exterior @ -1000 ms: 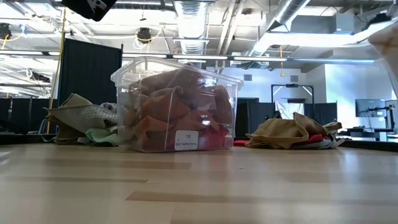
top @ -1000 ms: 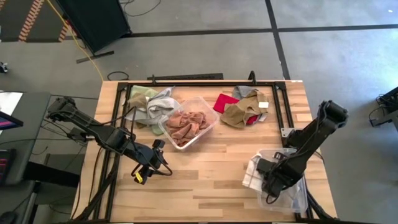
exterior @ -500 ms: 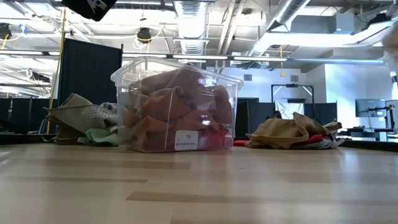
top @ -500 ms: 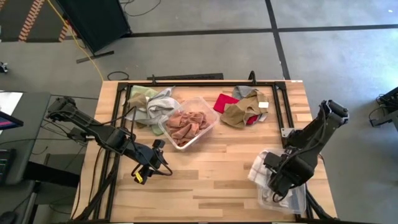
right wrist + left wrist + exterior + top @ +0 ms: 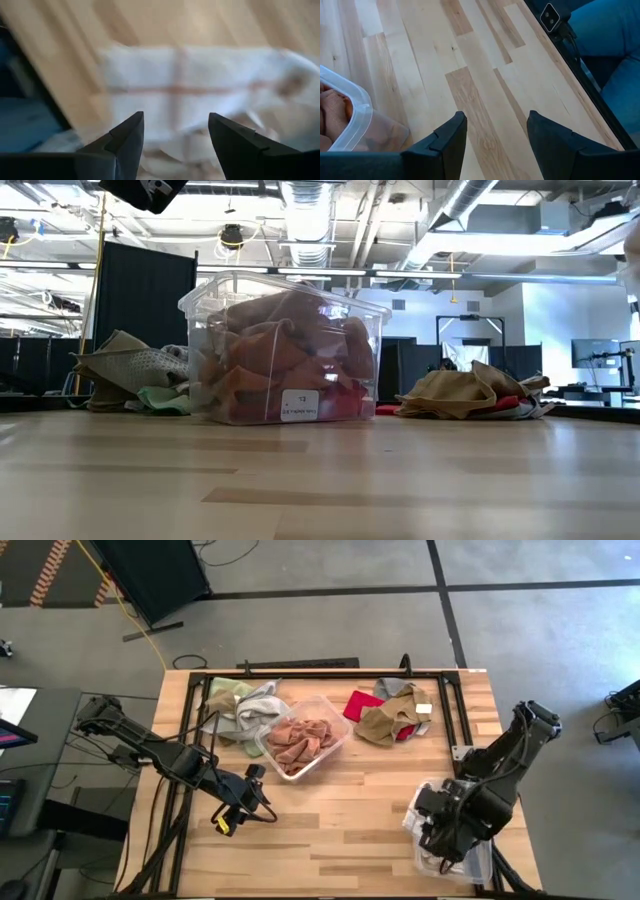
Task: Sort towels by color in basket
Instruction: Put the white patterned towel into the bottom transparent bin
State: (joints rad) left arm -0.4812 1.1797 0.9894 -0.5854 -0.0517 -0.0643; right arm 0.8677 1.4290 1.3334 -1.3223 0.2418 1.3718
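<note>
My right pincer [image 5: 432,840] hovers over the clear plastic tub [image 5: 480,862] at the table's near right corner, fingers [image 5: 125,145] spread, pinching nothing; the white red-checked towel [image 5: 413,812] lies draped over that tub's rim beneath me. My left pincer [image 5: 226,823] waits above bare wood, spread too, gripping nothing. The rust-orange towels [image 5: 302,740] fill the other clear plastic tub [image 5: 335,740] mid-table. Pale green and grey cloths [image 5: 240,705] sit heaped just beside it; red, tan-brown and grey ones [image 5: 388,715] lie piled at the far right

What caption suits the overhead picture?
Rust-orange towels fill the middle bin; the right gripper hangs open over a white towel.
</note>
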